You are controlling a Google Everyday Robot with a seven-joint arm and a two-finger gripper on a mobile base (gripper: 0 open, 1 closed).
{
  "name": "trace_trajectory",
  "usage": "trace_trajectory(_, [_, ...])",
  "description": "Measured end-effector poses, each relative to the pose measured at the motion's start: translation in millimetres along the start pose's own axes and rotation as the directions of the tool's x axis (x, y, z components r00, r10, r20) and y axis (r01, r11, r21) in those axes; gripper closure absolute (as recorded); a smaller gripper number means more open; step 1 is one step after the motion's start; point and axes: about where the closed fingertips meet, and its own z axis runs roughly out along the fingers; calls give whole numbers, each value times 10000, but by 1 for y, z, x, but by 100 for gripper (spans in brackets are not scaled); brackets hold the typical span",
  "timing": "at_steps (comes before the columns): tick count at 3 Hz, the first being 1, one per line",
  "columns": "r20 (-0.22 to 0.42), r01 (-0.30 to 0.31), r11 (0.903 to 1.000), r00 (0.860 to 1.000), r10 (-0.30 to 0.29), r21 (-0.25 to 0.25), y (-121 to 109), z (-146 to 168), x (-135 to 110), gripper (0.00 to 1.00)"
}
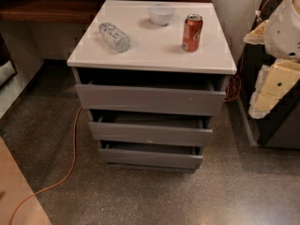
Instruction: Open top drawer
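Gripper (pixel 275 86) hangs at the right frame edge, apart from the top drawer (pixel 150 99); spread open. The drawer sits just under the white top (pixel 154 53), pulled partly out, with a dark gap behind its front. On the top: can (pixel 192 33) near the right edge, bottle (pixel 114 37) lying near the left edge, bowl (pixel 161 14) at the back edge.

The top drawer (pixel 150 99) is set above two smaller drawers (pixel 150 133) and under a tabletop (pixel 154 50). On the tabletop a bottle (pixel 114 36) is laid left, a bowl (pixel 161 14) far, a can (pixel 192 32) right. The gripper (pixel 271 90) is held right of the drawers, apart.
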Motion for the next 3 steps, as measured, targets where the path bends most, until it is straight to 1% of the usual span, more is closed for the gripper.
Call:
trace_trajectory(1, [413, 755, 9956, 9965, -733, -549, -24, 25, 6, 0])
trace_trajectory(2, [846, 1517, 9822, 9861, -1428, -1109, -38, 61, 17, 0])
trace_trajectory(3, [1060, 2154, 9688, 9734, -2030, -1226, -37, 92, 18, 0])
